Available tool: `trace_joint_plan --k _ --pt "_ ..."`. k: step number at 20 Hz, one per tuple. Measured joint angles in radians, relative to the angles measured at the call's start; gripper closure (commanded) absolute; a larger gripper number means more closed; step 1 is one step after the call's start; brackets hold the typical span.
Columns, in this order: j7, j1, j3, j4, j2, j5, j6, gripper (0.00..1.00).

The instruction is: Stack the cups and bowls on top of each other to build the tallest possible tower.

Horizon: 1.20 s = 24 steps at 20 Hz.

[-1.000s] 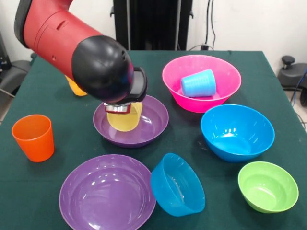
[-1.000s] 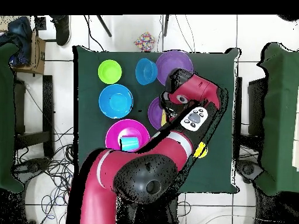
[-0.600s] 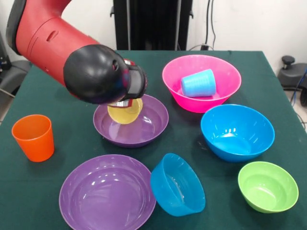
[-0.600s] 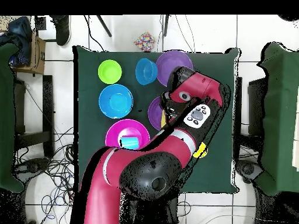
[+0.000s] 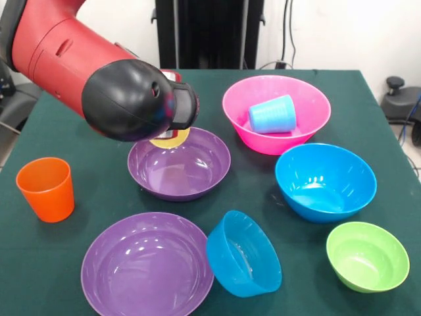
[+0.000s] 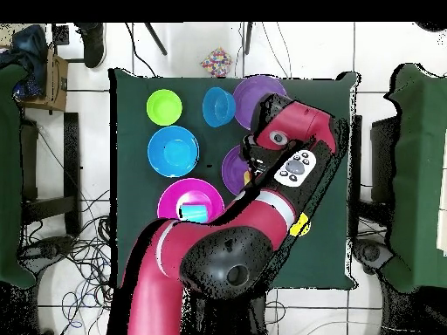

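light: bright, even, from above | glare: white highlights on near purple bowl (image 5: 147,266) and big blue bowl (image 5: 325,181) | shadows: soft, short on green counter (image 5: 395,151) | blur: none in front view

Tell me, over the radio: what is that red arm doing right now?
Gripper shut on yellow cup, lifted above the purple bowl. Light blue cup lies inside pink bowl. Nothing stacked yet.

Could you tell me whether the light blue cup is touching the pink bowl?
Touching. The front view shows the light blue cup lying on its side inside the pink bowl, resting against its inner surface.
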Motion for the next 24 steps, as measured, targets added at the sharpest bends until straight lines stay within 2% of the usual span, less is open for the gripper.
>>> trace_joint_plan --k 7,18,22,24 --pt "0.0 0.008 -0.009 0.0 -0.006 0.0 -0.023 1.0" --pt "0.0 0.059 -0.009 0.015 -0.078 0.0 -0.265 1.0" --pt "0.0 0.089 -0.009 0.071 -0.149 -0.001 -0.373 1.0" --pt "0.0 0.1 -0.008 0.096 -0.18 -0.001 -0.397 1.0"
